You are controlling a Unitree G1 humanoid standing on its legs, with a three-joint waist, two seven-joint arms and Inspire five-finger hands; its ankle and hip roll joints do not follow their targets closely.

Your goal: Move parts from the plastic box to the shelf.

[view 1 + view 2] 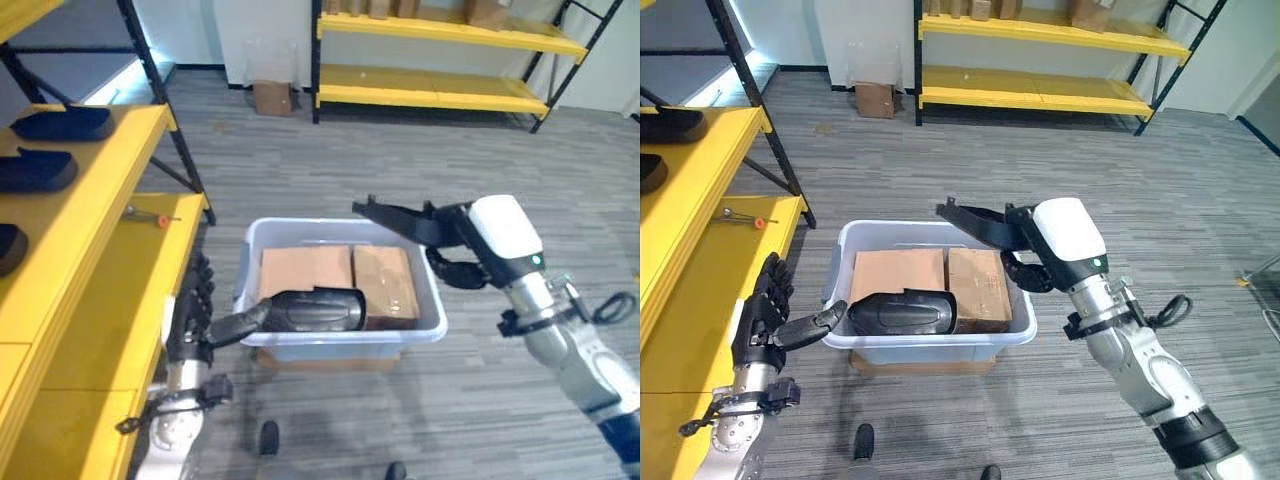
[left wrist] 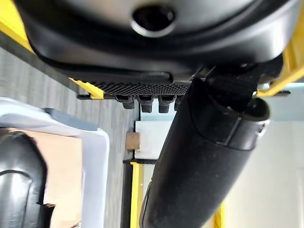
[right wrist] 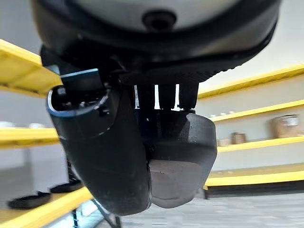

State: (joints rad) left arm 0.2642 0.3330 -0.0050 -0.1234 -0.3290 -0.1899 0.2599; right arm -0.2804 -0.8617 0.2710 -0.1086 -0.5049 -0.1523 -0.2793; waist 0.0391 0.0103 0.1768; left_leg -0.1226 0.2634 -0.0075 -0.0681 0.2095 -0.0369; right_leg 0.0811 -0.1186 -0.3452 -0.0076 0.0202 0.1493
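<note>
While the right hand [image 1: 1025,250] hangs above the plastic box [image 1: 930,345] w/ fingers curled round a black part [image 1: 975,220], the left hand [image 1: 765,315] sits beside the box's left wall, fingers straight, thumb tip clear of a second black part [image 1: 905,312] lying on the front rim over cardboard boxes [image 1: 940,275]. More black parts [image 1: 55,125] rest on the yellow shelf [image 1: 90,260] at left.
</note>
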